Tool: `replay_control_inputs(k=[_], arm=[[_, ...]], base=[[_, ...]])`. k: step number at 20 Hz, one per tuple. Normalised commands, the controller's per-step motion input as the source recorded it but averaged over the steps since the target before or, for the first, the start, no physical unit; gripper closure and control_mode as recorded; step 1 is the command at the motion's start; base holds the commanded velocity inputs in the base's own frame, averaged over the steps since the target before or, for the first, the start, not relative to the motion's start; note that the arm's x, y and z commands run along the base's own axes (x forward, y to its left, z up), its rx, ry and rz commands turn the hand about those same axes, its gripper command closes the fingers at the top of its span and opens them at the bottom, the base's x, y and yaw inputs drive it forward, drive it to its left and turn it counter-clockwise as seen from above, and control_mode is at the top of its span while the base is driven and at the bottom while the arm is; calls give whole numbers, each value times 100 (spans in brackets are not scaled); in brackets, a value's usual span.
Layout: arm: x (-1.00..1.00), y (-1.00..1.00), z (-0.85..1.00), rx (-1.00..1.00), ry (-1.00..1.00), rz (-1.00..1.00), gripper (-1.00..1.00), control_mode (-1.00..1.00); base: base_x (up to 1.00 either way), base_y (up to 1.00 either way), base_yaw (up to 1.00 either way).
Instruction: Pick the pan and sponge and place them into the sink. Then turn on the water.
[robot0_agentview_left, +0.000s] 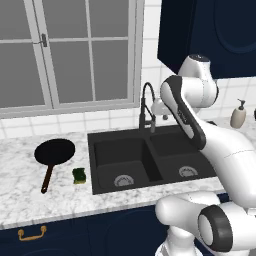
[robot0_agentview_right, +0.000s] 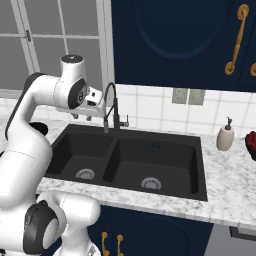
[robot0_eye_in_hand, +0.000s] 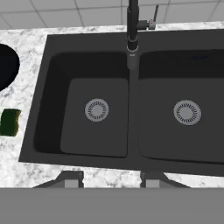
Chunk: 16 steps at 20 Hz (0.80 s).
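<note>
The black pan (robot0_agentview_left: 55, 151) lies on the marble counter left of the sink (robot0_agentview_left: 152, 156), its reddish-brown handle toward the front edge. The sponge (robot0_agentview_left: 79, 175), green side up, lies between the pan and the sink's left rim. In the hand view the pan's edge (robot0_eye_in_hand: 6, 65) and the sponge (robot0_eye_in_hand: 9, 122) are at the far left. My gripper (robot0_eye_in_hand: 111, 179) hangs open and empty above the sink (robot0_eye_in_hand: 133, 109), near the front rim over the divider. It is in front of the black faucet (robot0_agentview_right: 112, 107), on my side of it. No water runs from the spout.
A soap dispenser (robot0_agentview_right: 225, 136) stands on the counter right of the sink, with something red (robot0_agentview_right: 251, 142) at the far right edge. A window is behind the counter, and dark blue cabinets hang above on the right.
</note>
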Motion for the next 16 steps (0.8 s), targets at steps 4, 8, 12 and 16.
replay_control_inputs(k=[4, 8, 12, 16], arm=[[-6, 12, -3, 0, 0, 0, -100, -100], [-17, 50, -21, 0, 0, 0, -100, -100], [-16, 71, -21, 1, 5, 2, -100, -100], [-11, 67, -29, 4, 8, 4, -100, -100]], base=[[0, 0, 0], [0, 0, 0], [0, 0, 0], [0, 0, 0]])
